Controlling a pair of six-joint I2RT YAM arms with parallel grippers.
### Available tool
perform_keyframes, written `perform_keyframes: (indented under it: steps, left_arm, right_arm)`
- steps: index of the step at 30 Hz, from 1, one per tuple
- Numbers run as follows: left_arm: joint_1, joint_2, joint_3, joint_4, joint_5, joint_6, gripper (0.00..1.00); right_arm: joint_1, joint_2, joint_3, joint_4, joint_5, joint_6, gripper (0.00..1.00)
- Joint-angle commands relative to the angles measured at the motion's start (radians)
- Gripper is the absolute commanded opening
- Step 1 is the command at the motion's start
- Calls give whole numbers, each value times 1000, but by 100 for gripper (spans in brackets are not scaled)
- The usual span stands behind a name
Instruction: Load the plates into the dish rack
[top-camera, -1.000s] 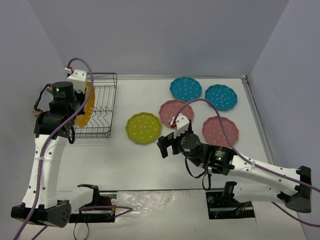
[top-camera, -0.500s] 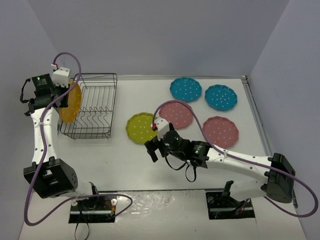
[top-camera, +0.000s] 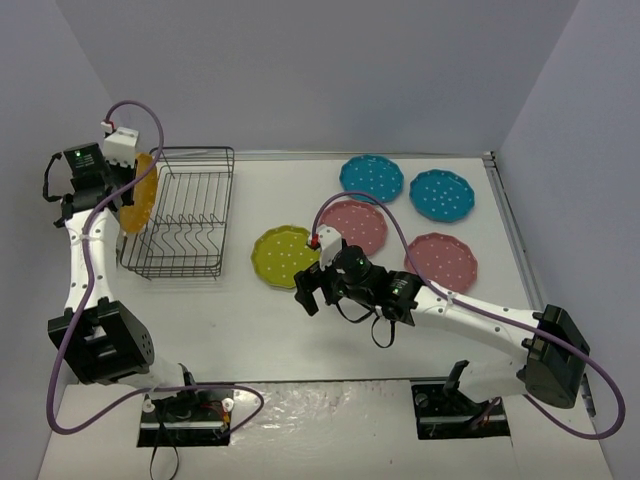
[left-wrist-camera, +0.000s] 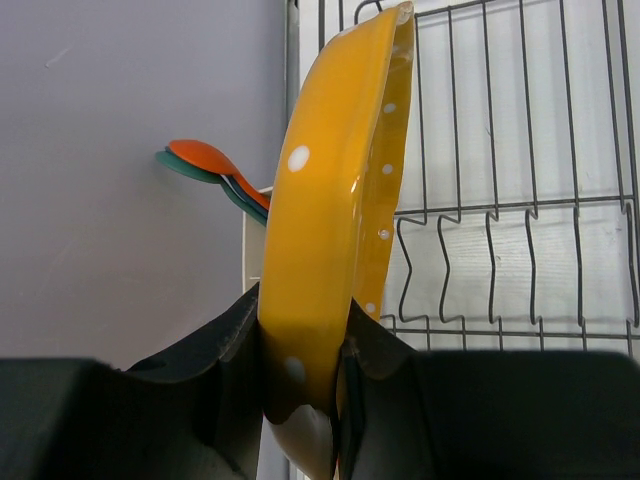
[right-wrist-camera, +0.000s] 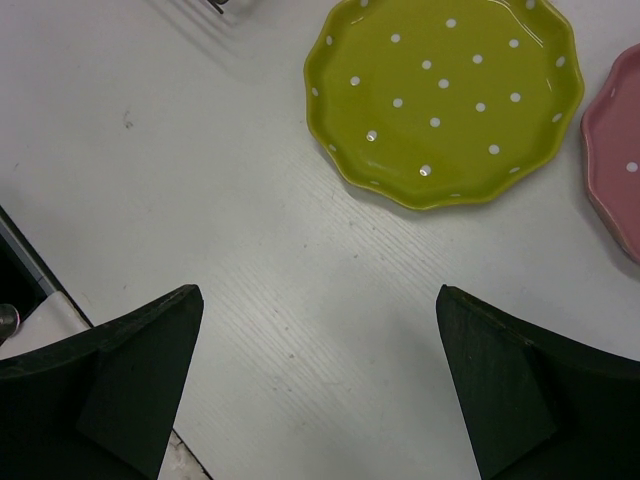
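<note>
My left gripper (top-camera: 122, 192) is shut on the rim of the orange plate (top-camera: 138, 195) and holds it on edge at the left side of the black wire dish rack (top-camera: 190, 215). The left wrist view shows the plate (left-wrist-camera: 335, 200) upright between the fingers of that gripper (left-wrist-camera: 305, 330), with the rack (left-wrist-camera: 520, 200) to its right. My right gripper (top-camera: 305, 290) is open and empty, just in front of the yellow-green plate (top-camera: 285, 255). That plate (right-wrist-camera: 445, 95) lies ahead of my right gripper (right-wrist-camera: 318, 300) in the right wrist view.
Two pink plates (top-camera: 355, 225) (top-camera: 440, 262) and two teal plates (top-camera: 371, 177) (top-camera: 441, 193) lie flat at the right. A white holder (left-wrist-camera: 250, 240) with orange and teal spoons (left-wrist-camera: 205, 160) sits on the rack's left side. Grey walls stand close on the left, back and right.
</note>
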Motion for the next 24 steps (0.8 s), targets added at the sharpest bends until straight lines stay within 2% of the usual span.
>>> perform_keyframes:
  steps: [1,10,24]
  left_arm:
    - [11,-24,36,216,-9,0,0]
    - [11,14,-35,255,-12,-8,0]
    - [13,-8,-159,311,-30,-42,0]
  right_arm:
    - [-8,-1,3,72,-32,6,100]
    - [-11,13,-5,78,-28,-2,100]
    - [-11,16,-39,108,-15,4,100]
